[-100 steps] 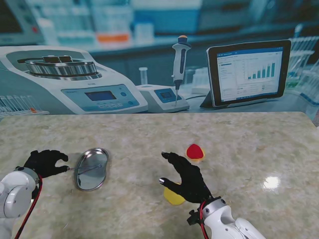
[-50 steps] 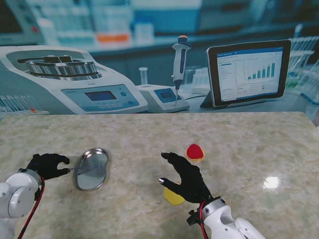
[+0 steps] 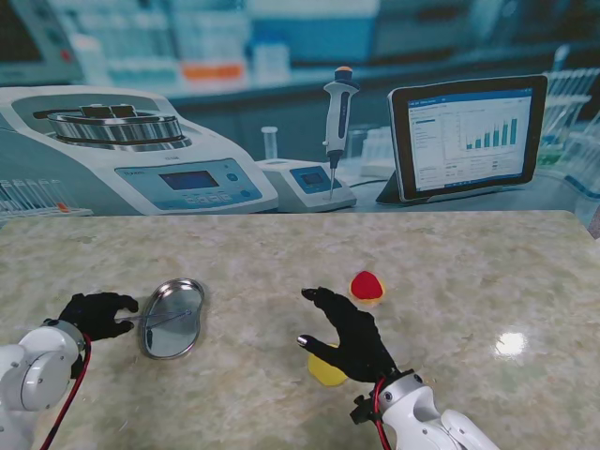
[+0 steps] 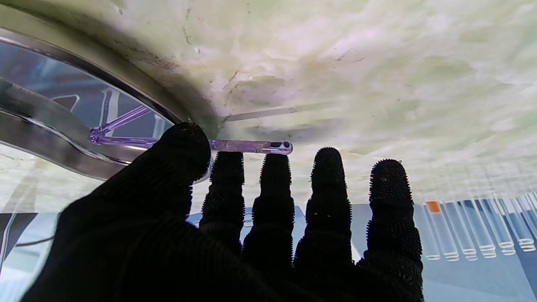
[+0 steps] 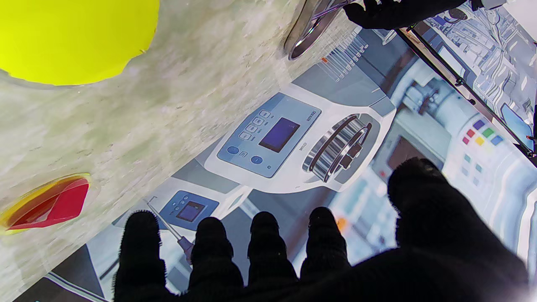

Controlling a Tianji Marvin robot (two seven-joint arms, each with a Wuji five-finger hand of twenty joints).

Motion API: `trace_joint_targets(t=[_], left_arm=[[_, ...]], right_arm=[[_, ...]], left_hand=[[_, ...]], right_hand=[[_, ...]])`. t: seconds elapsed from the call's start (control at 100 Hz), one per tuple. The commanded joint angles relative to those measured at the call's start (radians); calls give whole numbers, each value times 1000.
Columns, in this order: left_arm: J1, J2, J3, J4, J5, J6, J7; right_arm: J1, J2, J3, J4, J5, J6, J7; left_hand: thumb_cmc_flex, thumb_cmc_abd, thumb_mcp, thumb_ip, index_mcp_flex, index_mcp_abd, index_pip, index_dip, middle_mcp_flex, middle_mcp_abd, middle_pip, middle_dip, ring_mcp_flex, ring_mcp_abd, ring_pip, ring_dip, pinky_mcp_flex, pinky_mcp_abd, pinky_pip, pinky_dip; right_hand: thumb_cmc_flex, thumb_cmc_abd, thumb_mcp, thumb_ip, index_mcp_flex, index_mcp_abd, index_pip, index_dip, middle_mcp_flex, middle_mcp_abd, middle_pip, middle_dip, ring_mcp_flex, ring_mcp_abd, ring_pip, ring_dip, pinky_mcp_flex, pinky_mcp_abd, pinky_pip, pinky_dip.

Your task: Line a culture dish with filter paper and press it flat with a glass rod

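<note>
A kidney-shaped metal culture dish lies on the marble table at the left. A clear glass rod slants across its rim, one end inside the dish. My left hand is at the rod's outer end. In the left wrist view the thumb covers the glass rod and two fingertips touch it; how firm the hold is does not show. My right hand hovers open over a yellow filter paper. A red paper disc lies farther away.
A printed lab backdrop with a balance, pipette and tablet stands along the table's far edge. The right wrist view shows the yellow paper, the red disc, the dish and my left hand.
My left hand has moved down toward the table, closing in on the rod's outer end. The rod, the dish and my right hand have barely moved.
</note>
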Motion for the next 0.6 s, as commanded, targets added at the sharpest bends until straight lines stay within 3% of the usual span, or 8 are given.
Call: trace_joint_targets(t=[0.0,0.21,0.32,0.59], left_arm=[[-1,0,7,2,3,2,-5],[-6,-1,21,4,4,25,1],[-8,-2,27,5,4,38,6],[-13,-4,40,9,8,59,17]], right_arm=[[-5,-2,-5,-1,4,5,3],[-4,-3,-4,0,4,6,1],[-5,-3,-4,0,4,7,0],[-5,-3,-3,0,6,7,0]], left_hand=[[-3,-16,43,-32,-3,15,27,20,42,-10,26,23,29,1,23,17,7,35,44,26],[8,15,10,-34,48,33,105,62,111,0,84,57,82,18,95,47,33,55,103,27],[83,19,-87,-65,68,34,155,68,150,2,129,89,112,26,152,77,50,66,149,37],[235,41,-274,-47,93,23,253,58,225,2,202,169,167,42,261,129,80,85,235,68]], right_hand=[[6,18,4,26,-30,2,6,15,-24,-31,2,10,-9,-30,22,17,-4,-28,23,14],[5,17,8,26,-32,3,10,35,-24,-31,5,13,-8,-30,27,20,-4,-28,30,17],[4,16,10,25,-33,4,11,44,-24,-29,7,14,-8,-31,30,21,-4,-27,33,18],[3,15,14,25,-35,7,17,64,-23,-28,10,16,-7,-30,35,24,-3,-27,41,20]])
